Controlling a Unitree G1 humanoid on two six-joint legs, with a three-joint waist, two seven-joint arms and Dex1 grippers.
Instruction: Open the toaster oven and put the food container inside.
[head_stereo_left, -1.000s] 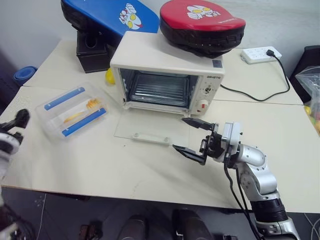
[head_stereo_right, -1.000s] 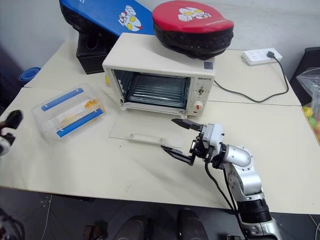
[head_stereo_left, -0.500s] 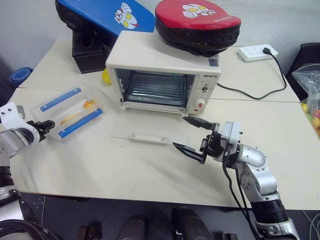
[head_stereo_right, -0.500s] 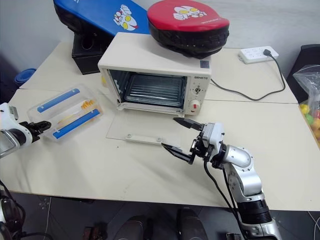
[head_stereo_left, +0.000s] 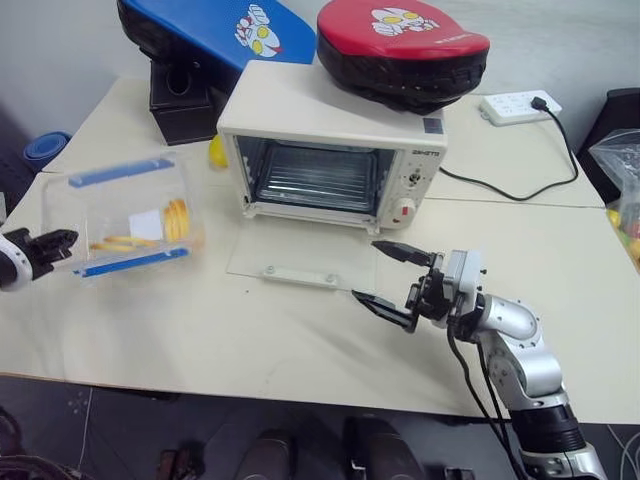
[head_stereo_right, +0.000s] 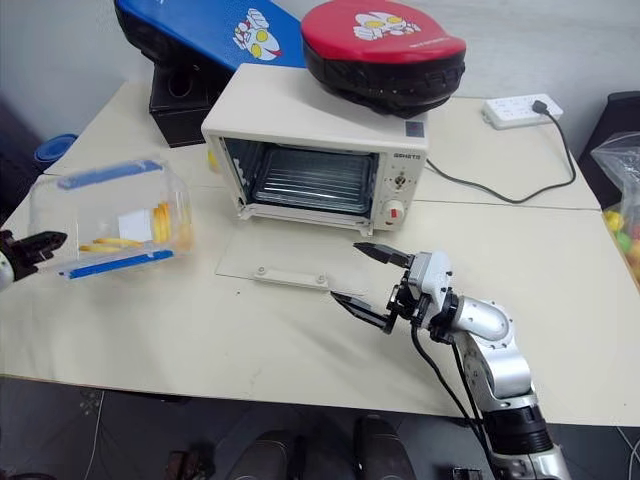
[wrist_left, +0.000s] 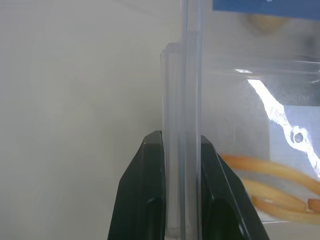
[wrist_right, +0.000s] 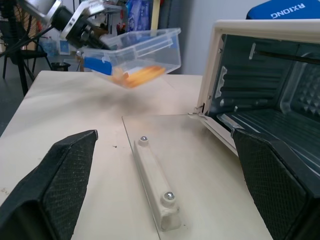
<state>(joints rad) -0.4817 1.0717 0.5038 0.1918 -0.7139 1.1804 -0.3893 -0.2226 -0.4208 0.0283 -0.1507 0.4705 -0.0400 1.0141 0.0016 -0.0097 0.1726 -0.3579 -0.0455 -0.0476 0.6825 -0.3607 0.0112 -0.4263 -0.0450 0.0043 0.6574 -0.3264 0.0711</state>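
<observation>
The cream toaster oven (head_stereo_left: 330, 110) stands at the back of the table with its glass door (head_stereo_left: 300, 255) folded down flat and its rack bare. The clear food container (head_stereo_left: 125, 215), with blue clips and yellow-orange food, hangs tilted on its side above the table's left part. My left gripper (head_stereo_left: 62, 240) is shut on its rim, and the left wrist view shows both black fingers (wrist_left: 150, 165) pinching the clear wall (wrist_left: 181, 100). My right gripper (head_stereo_left: 368, 270) stands open just off the door's front right corner, pointing left with nothing in it.
A red pad (head_stereo_left: 400, 40) lies on the oven's top and a blue pad (head_stereo_left: 210, 30) rests on a black box (head_stereo_left: 185, 95) behind it. A power strip (head_stereo_left: 520, 108) with a black cable sits at the back right. A plastic bag (head_stereo_left: 622, 170) is at the right edge.
My left gripper has come in from the left edge, shut on the container's rim and lifted it off the table, tipping it up. The right gripper has stayed put and open.
</observation>
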